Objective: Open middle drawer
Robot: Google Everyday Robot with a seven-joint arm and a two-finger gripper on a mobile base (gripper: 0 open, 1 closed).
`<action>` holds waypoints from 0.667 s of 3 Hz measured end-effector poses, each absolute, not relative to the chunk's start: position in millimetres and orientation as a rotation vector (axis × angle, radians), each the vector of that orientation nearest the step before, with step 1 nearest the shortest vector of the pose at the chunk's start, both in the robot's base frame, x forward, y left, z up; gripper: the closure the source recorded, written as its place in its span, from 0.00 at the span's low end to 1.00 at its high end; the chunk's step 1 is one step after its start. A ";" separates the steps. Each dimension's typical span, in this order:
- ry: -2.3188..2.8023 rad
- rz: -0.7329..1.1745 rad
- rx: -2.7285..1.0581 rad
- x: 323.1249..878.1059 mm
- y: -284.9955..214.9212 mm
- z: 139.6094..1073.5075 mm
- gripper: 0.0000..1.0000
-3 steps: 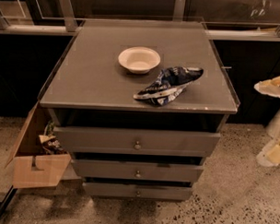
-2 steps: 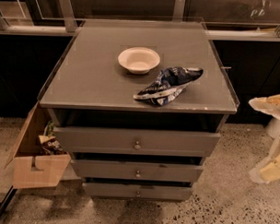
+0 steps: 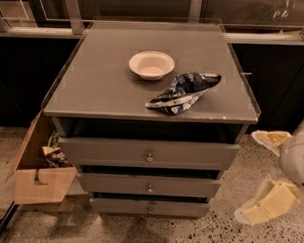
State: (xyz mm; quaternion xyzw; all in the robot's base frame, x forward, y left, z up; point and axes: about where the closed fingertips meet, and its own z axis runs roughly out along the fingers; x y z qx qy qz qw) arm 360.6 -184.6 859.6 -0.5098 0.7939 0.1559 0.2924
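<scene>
The grey cabinet (image 3: 92, 99) has three drawer fronts stacked below its top. The middle drawer (image 3: 115, 184) is the medium one, with a small round knob (image 3: 149, 189) at its centre. It stands slightly proud of the bottom drawer (image 3: 119, 206) and set back from the top drawer (image 3: 106, 152). My gripper (image 3: 246, 176) is at the right, beside the cabinet a little higher than its top and apart from it. Its two cream fingers (image 3: 269, 201) are spread wide and hold nothing.
A white bowl (image 3: 151, 64) and a crumpled blue snack bag (image 3: 183, 92) lie on the cabinet top. An open cardboard box (image 3: 37, 182) with wrappers stands on the speckled floor at the cabinet's left. Dark cupboards run behind.
My gripper has moved left and down from the right edge, further into view and closer to the cabinet's right side. The drawers have not moved.
</scene>
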 end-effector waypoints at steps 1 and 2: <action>2.191 0.254 -1.293 356.3 -174.7 836.2 0.00; 2.189 0.254 -1.291 356.0 -174.7 836.0 0.00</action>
